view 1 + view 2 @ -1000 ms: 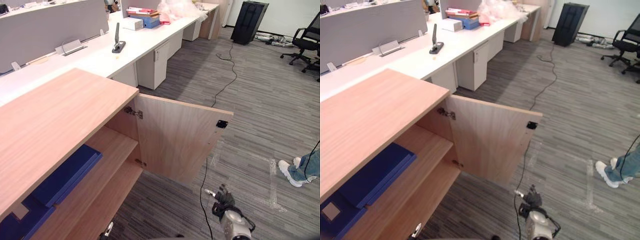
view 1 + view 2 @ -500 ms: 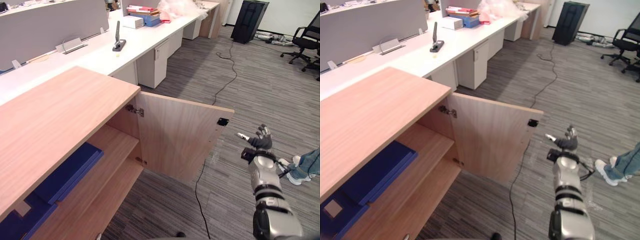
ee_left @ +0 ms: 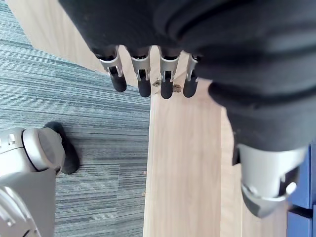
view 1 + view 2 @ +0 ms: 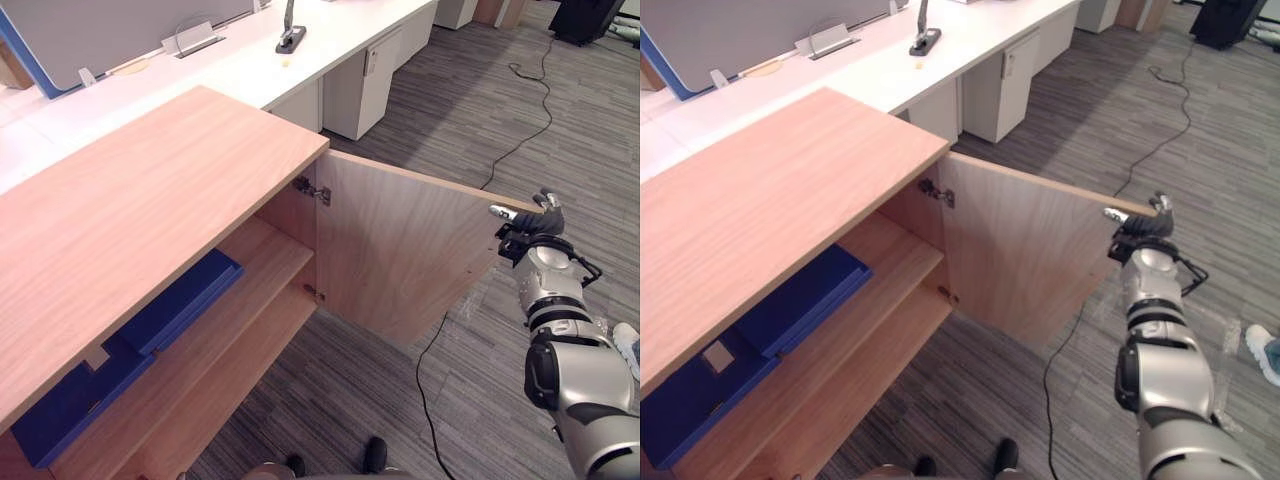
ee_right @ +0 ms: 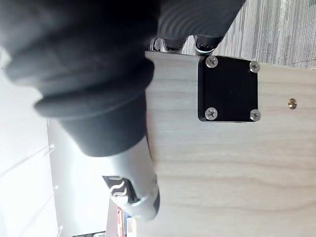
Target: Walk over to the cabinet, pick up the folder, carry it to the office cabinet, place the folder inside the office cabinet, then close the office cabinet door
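My left hand (image 3: 143, 79) hangs low beside the wood, fingers straight and loose, holding nothing. The blue folder (image 4: 180, 300) lies flat on the upper shelf inside the wooden cabinet (image 4: 150, 190), at the near left. The cabinet door (image 4: 400, 250) stands wide open. My right hand (image 4: 530, 228) is at its free edge, fingers uncurled, gripping nothing. A white desk (image 4: 300, 60) runs beyond.

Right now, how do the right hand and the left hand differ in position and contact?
The right hand is raised at the free edge of the open cabinet door, beside its black plate; the left hand hangs low by the cabinet, above the carpet. The right hand's fingers reach the door's edge; the left hand's fingers seem to touch nothing. Both are open and hold nothing.
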Controlling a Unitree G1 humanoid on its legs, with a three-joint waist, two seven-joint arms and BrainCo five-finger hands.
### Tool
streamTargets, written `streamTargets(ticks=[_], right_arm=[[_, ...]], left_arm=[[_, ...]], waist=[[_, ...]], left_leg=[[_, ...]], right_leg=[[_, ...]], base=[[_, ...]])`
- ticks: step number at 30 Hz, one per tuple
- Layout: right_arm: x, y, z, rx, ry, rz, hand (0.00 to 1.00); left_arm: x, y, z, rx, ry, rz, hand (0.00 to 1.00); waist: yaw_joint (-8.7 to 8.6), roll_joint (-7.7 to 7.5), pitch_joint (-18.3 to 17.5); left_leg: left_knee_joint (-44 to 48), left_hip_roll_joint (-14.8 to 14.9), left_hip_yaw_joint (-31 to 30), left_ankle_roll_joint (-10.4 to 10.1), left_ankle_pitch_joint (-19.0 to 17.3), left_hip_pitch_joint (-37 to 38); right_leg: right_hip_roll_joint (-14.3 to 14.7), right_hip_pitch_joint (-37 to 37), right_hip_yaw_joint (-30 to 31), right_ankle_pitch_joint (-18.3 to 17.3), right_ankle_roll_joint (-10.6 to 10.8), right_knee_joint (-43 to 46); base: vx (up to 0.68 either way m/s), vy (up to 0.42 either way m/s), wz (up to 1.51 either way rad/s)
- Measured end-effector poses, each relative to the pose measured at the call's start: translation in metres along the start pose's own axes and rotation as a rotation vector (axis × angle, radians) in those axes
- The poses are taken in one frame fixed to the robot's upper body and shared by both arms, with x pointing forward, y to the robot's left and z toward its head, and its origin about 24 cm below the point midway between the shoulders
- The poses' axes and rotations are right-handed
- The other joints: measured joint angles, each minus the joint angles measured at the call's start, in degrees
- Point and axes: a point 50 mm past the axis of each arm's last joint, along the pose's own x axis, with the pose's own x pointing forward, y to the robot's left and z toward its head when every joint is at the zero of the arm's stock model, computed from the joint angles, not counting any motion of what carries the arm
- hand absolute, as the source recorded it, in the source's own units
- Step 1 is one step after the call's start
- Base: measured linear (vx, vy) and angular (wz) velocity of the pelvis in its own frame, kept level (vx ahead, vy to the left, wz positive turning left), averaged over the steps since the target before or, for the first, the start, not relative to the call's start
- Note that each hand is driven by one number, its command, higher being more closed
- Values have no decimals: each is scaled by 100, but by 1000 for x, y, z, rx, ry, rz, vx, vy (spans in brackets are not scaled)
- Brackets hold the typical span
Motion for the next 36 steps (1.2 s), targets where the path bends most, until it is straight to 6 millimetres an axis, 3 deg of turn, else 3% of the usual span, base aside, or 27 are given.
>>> streamTargets(ticks=[10,16,19,23,27,29,34,36], right_arm=[[-1,-2,-9,-177,33,152,0],[-15,8,-20,-634,-17,398,0],[-27,22,-24,-742,-46,556,0],[-58,37,-31,-874,-85,844,0],[-97,53,-39,-890,-96,1137,0],[-113,57,-49,-874,-69,1233,0],[-176,53,-78,-867,37,1585,0],[-192,56,-75,-837,7,1651,0]], left_arm=[[1,-2,2,-14,-4,-5,0],[3,-2,10,3,-22,-11,0],[4,-1,13,11,-28,-20,0],[4,-3,15,34,-35,-30,0],[5,-1,23,11,-68,-25,0],[5,3,27,-17,-83,-7,0],[3,23,38,-149,-136,75,0],[2,29,39,-186,-148,100,0]], waist=[[-85,18,31],[-211,-133,-16],[-257,-217,-108],[-429,-315,-281],[-480,-362,-417],[-476,-387,-563],[-374,-471,-649],[-334,-489,-661]], left_leg=[[-28,106,-133,-55,18,30],[-95,320,-12,-166,-14,113],[-98,425,182,-237,-64,111],[-101,555,385,-306,-116,120],[-97,612,533,-342,-166,179],[-96,624,569,-334,-176,111],[-106,640,741,-324,-180,108],[-106,627,771,-323,-180,117]], right_leg=[[87,79,-128,-37,-6,-2],[264,72,-10,-100,-76,-3],[380,-22,179,-111,-109,-3],[527,-113,358,-129,-159,-3],[608,-133,518,-138,-196,-6],[626,-216,549,-130,-216,-8],[673,-326,720,-78,-285,-6],[675,-333,761,-76,-285,-6]], base=[[-20,-29,6],[-4,-44,-10],[36,-51,-39],[48,-28,-26],[43,16,-22],[28,25,-12],[39,47,-16],[28,50,-9]])
